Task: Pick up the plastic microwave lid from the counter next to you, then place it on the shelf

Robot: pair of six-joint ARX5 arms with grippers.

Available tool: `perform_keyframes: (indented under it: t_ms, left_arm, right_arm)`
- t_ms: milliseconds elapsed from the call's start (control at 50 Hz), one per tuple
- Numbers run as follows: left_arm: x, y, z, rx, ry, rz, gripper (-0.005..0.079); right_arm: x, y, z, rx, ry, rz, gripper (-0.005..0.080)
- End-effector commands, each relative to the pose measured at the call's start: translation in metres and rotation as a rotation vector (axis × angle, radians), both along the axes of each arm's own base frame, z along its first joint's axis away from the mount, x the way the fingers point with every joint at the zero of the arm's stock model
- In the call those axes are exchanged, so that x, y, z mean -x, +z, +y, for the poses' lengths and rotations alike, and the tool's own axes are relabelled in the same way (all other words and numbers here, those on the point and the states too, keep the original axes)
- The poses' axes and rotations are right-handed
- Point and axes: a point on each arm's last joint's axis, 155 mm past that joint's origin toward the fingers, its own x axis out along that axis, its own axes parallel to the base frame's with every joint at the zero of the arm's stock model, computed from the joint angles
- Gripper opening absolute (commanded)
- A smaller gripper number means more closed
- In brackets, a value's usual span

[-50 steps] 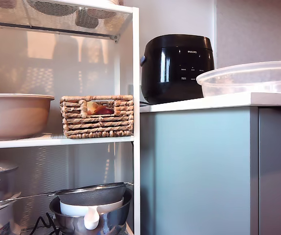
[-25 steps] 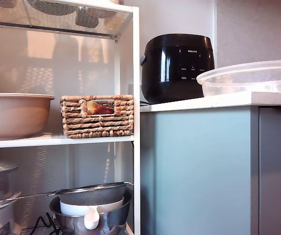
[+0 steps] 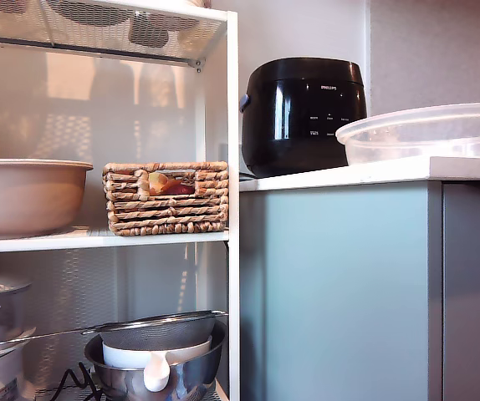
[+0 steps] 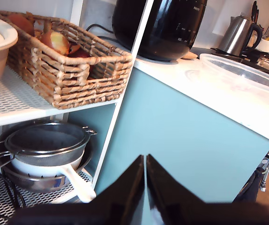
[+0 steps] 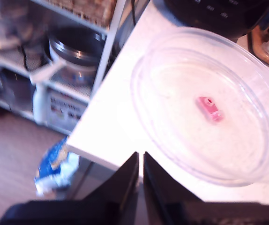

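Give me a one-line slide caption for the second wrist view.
My second gripper, fingers together, above the plastic microwave lid on the counter.

Translucent smooth plastic microwave lid [image 3: 428, 132] on glossy white counter [image 3: 374, 174]; rough woven wicker basket [image 3: 165, 198].

PHILIPS — white lettering on the front of the black rice cooker [image 3: 303, 115]; smaller button labels unreadable.

no visible change, plastic microwave lid [image 3: 428, 134] unmoved on counter [image 3: 374, 174]
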Motion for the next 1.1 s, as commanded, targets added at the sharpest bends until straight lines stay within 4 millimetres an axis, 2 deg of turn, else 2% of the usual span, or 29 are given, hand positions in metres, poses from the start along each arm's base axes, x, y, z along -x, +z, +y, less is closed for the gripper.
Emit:
perform_keyframes:
  t_ms: [0, 60, 460, 820, 920, 980, 1080]
  left_arm:
    - [-0.001, 0.004, 0.000, 0.000, 0.002, -0.015, -0.0021]
    - [-0.001, 0.004, 0.000, 0.000, 0.002, -0.015, -0.0021]
    - [-0.001, 0.002, 0.000, 0.000, 0.002, -0.010, -0.0021]
    - [-0.001, 0.002, 0.000, 0.007, 0.002, -0.006, -0.0021]
    - [-0.001, 0.002, 0.000, 0.011, 0.002, -0.003, -0.0021]
    - [-0.001, 0.002, 0.000, 0.023, 0.003, 0.004, -0.0021]
    - [-0.001, 0.002, 0.000, 0.063, 0.006, 0.030, -0.0021]
  right_arm:
    - [-0.010, -0.009, 0.001, 0.025, 0.011, 0.052, 0.0313]
    - [-0.020, -0.008, 0.001, 0.051, 0.017, 0.072, 0.0368]
    - [-0.069, -0.025, 0.006, 0.195, 0.095, 0.201, 0.0366]
    - [-0.094, -0.075, 0.003, 0.253, 0.111, 0.328, 0.0360]
    - [-0.097, -0.084, 0.001, 0.277, 0.118, 0.346, 0.0311]
    - [-0.098, -0.086, 0.000, 0.286, 0.116, 0.351, 0.0228]
    - [-0.098, -0.088, 0.000, 0.289, 0.119, 0.355, 0.0034]
